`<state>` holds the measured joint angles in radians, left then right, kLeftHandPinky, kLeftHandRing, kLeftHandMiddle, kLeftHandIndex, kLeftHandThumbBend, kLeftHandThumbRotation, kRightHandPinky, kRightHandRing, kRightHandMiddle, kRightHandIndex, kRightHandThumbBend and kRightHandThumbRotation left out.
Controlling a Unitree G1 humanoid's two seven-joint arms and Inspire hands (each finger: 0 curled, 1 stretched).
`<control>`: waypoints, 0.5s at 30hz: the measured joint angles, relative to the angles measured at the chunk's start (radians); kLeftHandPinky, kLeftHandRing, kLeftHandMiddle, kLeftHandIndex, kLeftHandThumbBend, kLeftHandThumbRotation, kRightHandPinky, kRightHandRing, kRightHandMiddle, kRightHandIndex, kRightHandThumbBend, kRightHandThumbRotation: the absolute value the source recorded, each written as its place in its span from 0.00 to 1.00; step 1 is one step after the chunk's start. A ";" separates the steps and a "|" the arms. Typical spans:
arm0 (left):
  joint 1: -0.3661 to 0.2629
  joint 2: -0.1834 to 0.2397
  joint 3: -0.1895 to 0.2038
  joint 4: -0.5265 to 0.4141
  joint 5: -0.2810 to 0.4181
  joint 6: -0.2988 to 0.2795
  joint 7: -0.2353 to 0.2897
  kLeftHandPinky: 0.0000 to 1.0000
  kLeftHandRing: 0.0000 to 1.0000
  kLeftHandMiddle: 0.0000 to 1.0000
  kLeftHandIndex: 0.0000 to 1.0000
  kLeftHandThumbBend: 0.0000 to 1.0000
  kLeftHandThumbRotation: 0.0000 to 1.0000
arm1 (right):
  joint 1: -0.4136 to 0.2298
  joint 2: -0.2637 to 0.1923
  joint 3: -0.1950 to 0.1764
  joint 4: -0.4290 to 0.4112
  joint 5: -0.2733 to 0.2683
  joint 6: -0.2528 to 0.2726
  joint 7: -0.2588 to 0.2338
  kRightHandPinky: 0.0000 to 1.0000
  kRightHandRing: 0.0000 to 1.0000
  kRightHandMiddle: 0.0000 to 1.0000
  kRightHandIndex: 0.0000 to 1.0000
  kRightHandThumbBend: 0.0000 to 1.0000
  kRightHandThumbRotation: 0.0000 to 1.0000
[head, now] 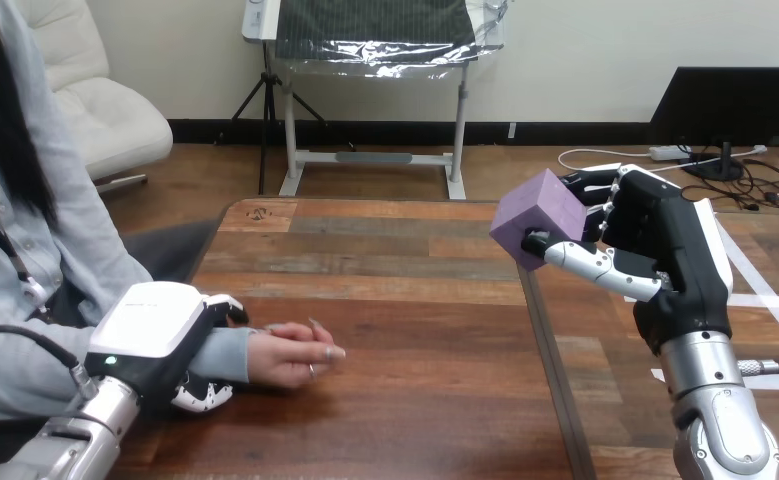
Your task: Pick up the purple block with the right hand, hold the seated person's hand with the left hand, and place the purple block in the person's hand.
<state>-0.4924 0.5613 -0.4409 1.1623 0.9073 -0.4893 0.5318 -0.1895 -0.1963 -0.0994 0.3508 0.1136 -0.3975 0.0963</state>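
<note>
At the bench (pixel 415 400) the left hand (pixel 155 330) is closing curled fingers around the person's wrist (pixel 227 355), the right hand (pixel 665 250) is pinching the purple block (pixel 535 215) aloft, well apart, and the person's hand (pixel 290 358), lying half-closed, is resting on the table.

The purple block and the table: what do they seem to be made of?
The purple block looks like foam or soft plastic, with a matte finish: its faces show no shine. The table looks like wood or wood-look planks, with visible grain, mixed brown tones and a slight sheen.

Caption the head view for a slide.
Right hand holds the purple block above the table; left hand is closing around the person's wrist.
</note>
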 measured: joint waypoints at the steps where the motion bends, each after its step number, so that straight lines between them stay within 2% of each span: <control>1: -0.001 0.001 -0.002 -0.001 0.000 0.000 -0.001 0.43 0.46 0.51 0.53 0.94 0.07 | 0.000 0.001 0.000 0.000 0.000 0.000 0.000 0.31 0.37 0.44 0.47 0.71 0.00; 8: -0.002 0.004 -0.011 -0.007 -0.012 0.000 -0.013 0.37 0.40 0.45 0.47 0.90 0.01 | 0.005 0.004 0.001 0.000 0.006 0.010 0.006 0.31 0.37 0.44 0.47 0.69 0.00; 15: -0.001 0.004 -0.012 -0.008 -0.036 -0.006 -0.026 0.35 0.38 0.42 0.43 0.88 0.00 | 0.014 0.009 0.002 0.000 0.005 0.013 0.007 0.31 0.37 0.44 0.47 0.69 0.00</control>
<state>-0.4937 0.5658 -0.4527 1.1539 0.8715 -0.4956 0.5054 -0.1756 -0.1876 -0.0975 0.3507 0.1189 -0.3840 0.1033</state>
